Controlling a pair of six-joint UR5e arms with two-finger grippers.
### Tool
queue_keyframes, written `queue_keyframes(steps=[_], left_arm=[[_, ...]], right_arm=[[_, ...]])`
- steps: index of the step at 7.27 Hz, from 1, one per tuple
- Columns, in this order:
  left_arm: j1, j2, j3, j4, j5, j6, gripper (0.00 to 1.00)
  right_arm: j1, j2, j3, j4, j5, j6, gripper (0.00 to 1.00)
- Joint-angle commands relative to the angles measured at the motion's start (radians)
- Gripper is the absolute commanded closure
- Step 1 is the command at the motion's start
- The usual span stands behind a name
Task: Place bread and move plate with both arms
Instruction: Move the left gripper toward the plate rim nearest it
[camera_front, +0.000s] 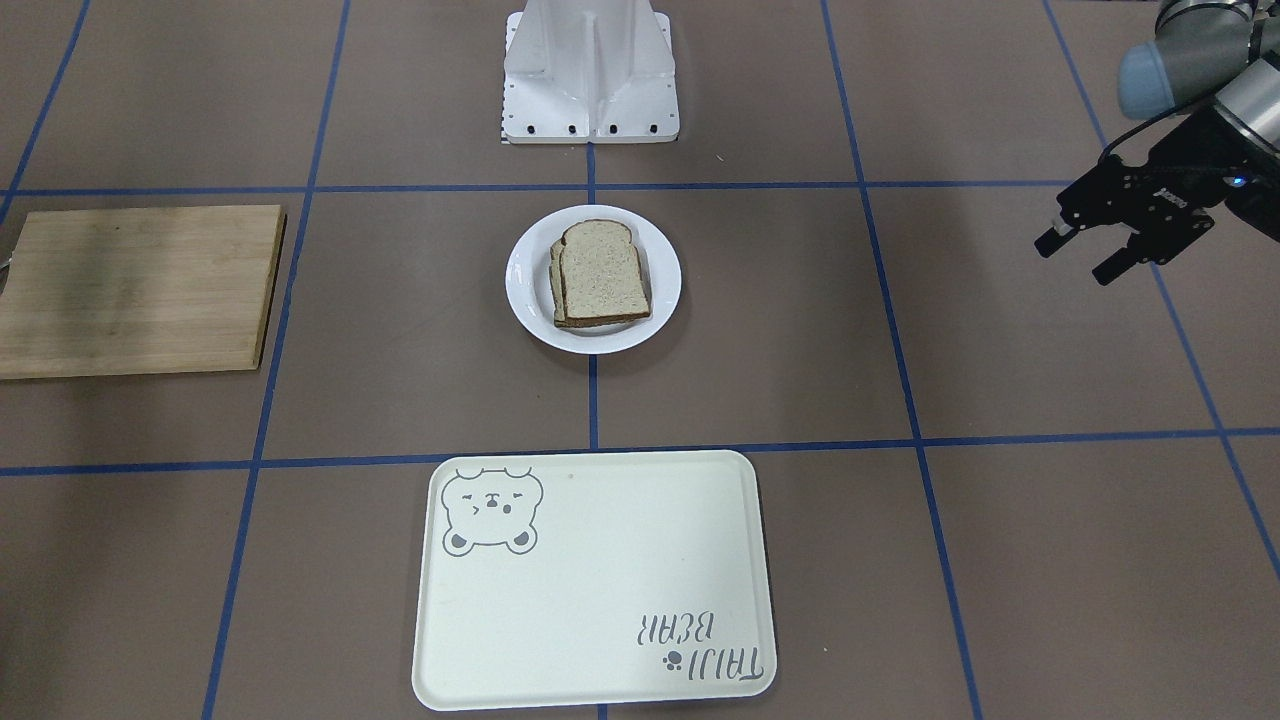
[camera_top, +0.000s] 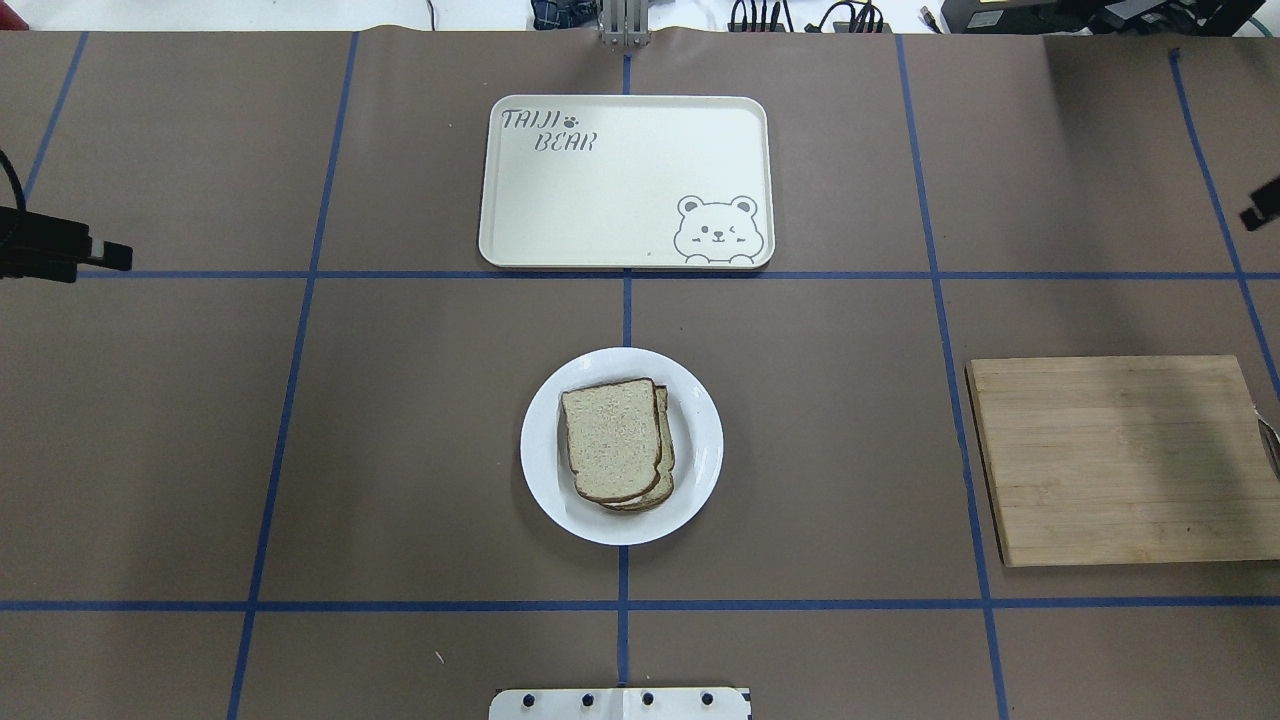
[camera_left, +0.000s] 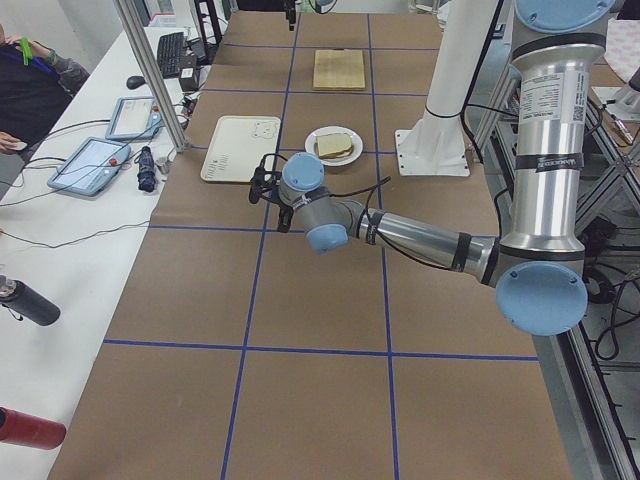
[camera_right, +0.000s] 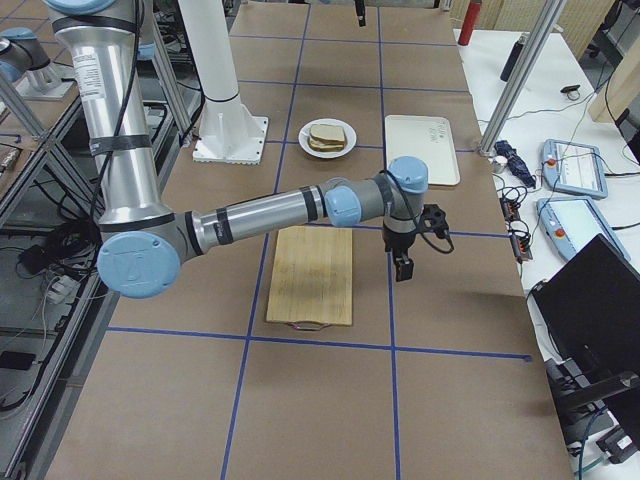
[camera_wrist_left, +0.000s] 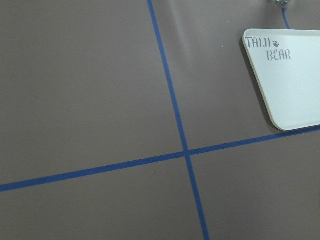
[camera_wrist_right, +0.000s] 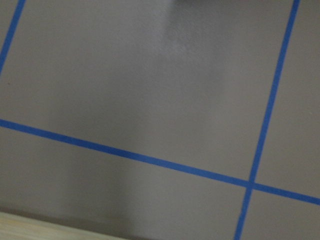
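Tools are hanging wide of the work, one toward each end of the bench (camera_top: 420, 450). Left tool (camera_front: 1076, 258) is hovering clear of the surface, its fingers standing apart and gripping nothing. Plate (camera_top: 700, 450) is sitting at bench centre, to that tool's right and somewhat nearer the robot, well apart from it. Bread (camera_top: 610, 440) is lying flat on the plate atop a second slice (camera_top: 668, 460), with its long axis running toward the robot and its domed end nearest it. Tray (camera_top: 620, 180) is lying beyond the plate, away from the robot, with nothing standing between them. Board (camera_top: 1120, 460) is lying right of the plate. Right tool (camera_top: 1258, 212) is showing only as a sliver past the board's far edge, but its fingers are apart. Both tools are probably needing to travel inward to opposite sides of the plate rim, and the board's far corner is lying near the right tool's path.
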Motion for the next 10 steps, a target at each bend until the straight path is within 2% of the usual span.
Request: queue_keyframes(steps=[1,2,4,7,8,9,10], left_arm=[[0.127,-0.022,0.004,-0.104,0.011,-0.175,0.01],[0.193,-0.03,0.002,-0.155,0.081,-0.244,0.01],[0.425,-0.055,0.001,-0.22,0.332,-0.37,0.01],[0.697,-0.151,0.02,-0.22,0.614,-0.489,0.03],[0.753,-0.206,0.054,-0.22,0.684,-0.518,0.07],[0.77,-0.275,0.116,-0.224,0.704,-0.526,0.14],[0.772,-0.308,0.152,-0.229,0.703,-0.526,0.33]], right_arm=[[0.138,-0.16,0.003,-0.002,0.01,-0.181,0.0],[0.155,-0.2,0.007,-0.004,-0.022,-0.187,0.0],[0.189,-0.236,0.034,0.003,-0.018,-0.19,0.0],[0.191,-0.234,0.03,-0.001,-0.016,-0.19,0.0],[0.189,-0.233,0.03,-0.001,-0.018,-0.189,0.0],[0.189,-0.233,0.03,-0.001,-0.018,-0.189,0.0],[0.189,-0.23,0.03,-0.001,-0.018,-0.189,0.0]])
